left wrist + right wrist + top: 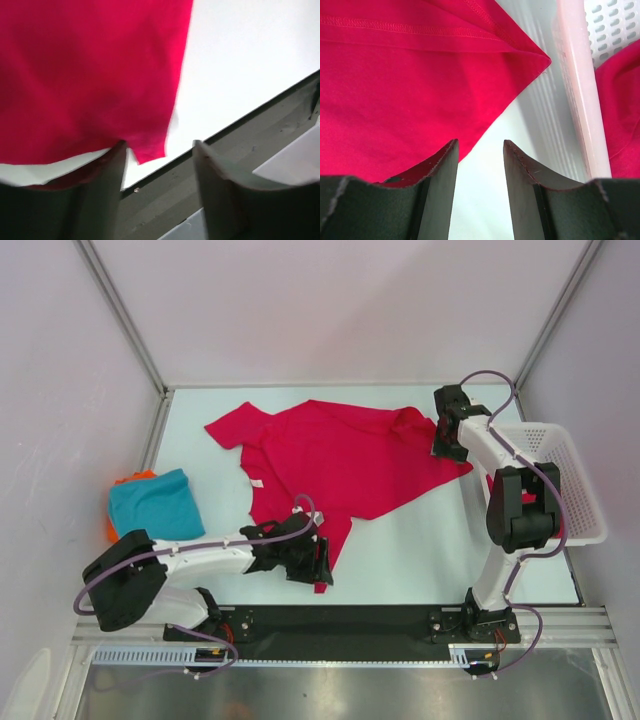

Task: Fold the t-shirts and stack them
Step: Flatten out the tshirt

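Observation:
A crimson t-shirt [340,460] lies spread and rumpled across the middle of the table. Its near corner [147,150] reaches just past the fingertips of my left gripper [322,564], which is closing [160,145] with the cloth between its fingers. My right gripper [445,450] hovers open [480,142] over bare table at the shirt's right corner [420,100]; the cloth edge lies beside its left finger. A folded teal t-shirt [155,505] rests at the left. More crimson cloth [620,100] sits inside the basket.
A white mesh basket [575,490] stands at the right edge, its rim [575,90] close to my right gripper. Something orange [140,476] shows under the teal shirt. A black rail [240,145] runs along the table's near edge just beyond my left gripper.

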`<state>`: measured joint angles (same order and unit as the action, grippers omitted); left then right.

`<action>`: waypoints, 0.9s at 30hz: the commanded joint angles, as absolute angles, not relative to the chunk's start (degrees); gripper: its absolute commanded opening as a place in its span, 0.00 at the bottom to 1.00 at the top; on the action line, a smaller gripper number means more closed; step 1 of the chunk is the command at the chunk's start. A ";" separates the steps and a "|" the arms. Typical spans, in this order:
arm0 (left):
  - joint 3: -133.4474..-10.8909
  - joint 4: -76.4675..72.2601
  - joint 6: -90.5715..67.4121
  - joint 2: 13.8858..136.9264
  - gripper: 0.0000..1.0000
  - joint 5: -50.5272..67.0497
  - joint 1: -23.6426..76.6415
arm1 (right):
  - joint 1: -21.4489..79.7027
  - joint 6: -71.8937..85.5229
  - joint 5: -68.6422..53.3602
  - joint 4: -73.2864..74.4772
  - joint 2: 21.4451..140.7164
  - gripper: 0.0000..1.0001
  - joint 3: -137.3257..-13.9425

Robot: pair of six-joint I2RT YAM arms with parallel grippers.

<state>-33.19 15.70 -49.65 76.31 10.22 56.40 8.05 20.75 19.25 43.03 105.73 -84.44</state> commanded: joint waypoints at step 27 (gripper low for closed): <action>-61.87 32.87 -31.29 71.79 0.00 15.37 21.73 | 7.91 20.30 19.25 45.97 100.45 0.47 -85.95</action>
